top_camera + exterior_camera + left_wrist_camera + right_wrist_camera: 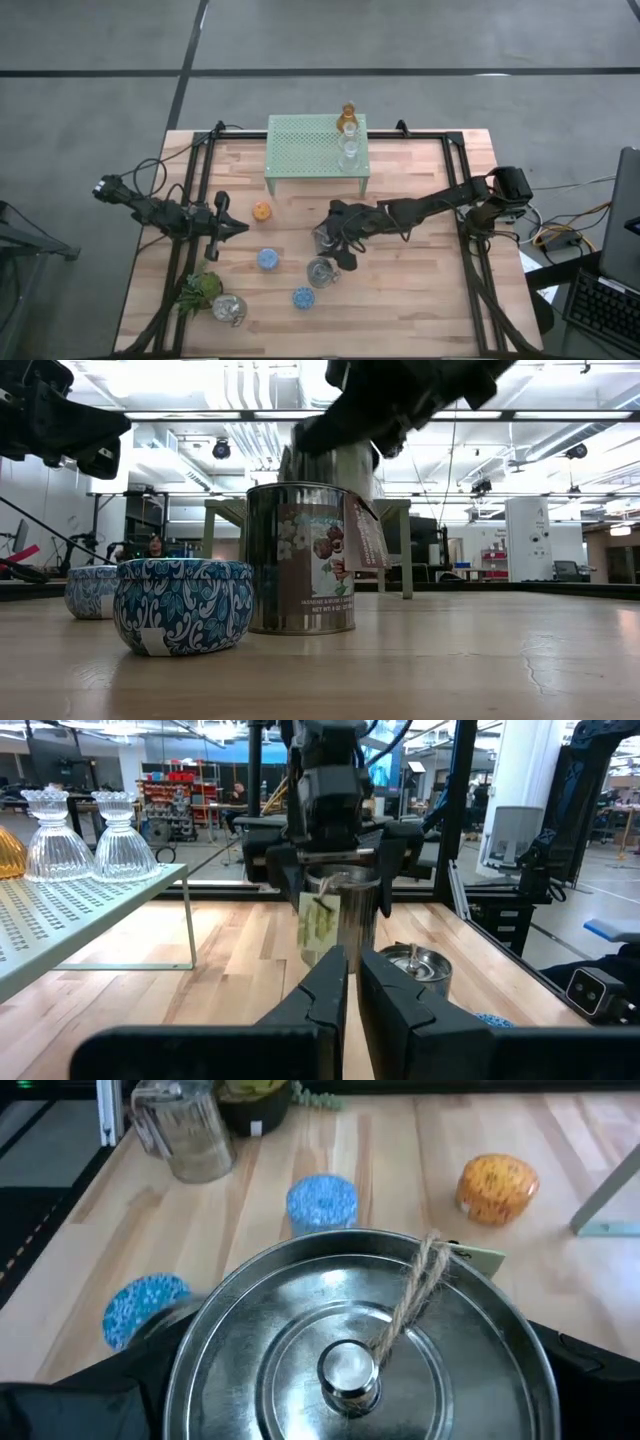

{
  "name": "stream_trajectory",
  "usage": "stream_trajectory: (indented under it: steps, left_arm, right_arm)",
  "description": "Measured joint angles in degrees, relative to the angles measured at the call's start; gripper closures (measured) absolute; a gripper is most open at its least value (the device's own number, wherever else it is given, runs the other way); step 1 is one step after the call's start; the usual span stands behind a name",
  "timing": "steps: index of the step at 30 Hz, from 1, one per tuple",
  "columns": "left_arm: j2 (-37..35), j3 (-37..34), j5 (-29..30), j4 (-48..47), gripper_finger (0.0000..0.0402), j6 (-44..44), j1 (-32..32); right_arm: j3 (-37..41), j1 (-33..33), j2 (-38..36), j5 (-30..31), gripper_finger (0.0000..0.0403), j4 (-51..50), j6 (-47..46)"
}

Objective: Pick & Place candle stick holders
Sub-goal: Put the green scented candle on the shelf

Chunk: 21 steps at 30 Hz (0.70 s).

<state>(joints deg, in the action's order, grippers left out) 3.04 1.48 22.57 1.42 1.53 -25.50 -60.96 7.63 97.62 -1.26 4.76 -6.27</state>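
Near the middle of the tabletop, the right tool is gripping a silvery metal holder by its sides, its fingers spread wide around the lidded tin. The tin is sitting between the fingers with its twine tag lying across the lid; in the left wrist view it is hanging above the wood, clear of the surface. A second silvery holder is standing just beside the right tool, toward the front edge. Two blue holders are resting on the wood near it, and the orange holder is sitting closer to the pale-green mesh stand. On the stand's right end, the amber glass holder and two clear glass holders are standing in a row. A third silvery holder is standing at the front left, touching the green plant. The left tool is hovering at the left side, fingers pressed together, gripping nothing, pointing toward the orange holder.
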Motion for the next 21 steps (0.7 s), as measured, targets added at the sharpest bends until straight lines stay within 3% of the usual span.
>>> stream_trajectory:
  steps: [21]
  left_arm:
    - [0.01, 0.00, 0.00, 0.02, 0.0371, 0.00, 0.00]
  right_arm:
    - [-16.95, -8.80, -0.07, -1.57, 0.0056, -11.75, 5.42]
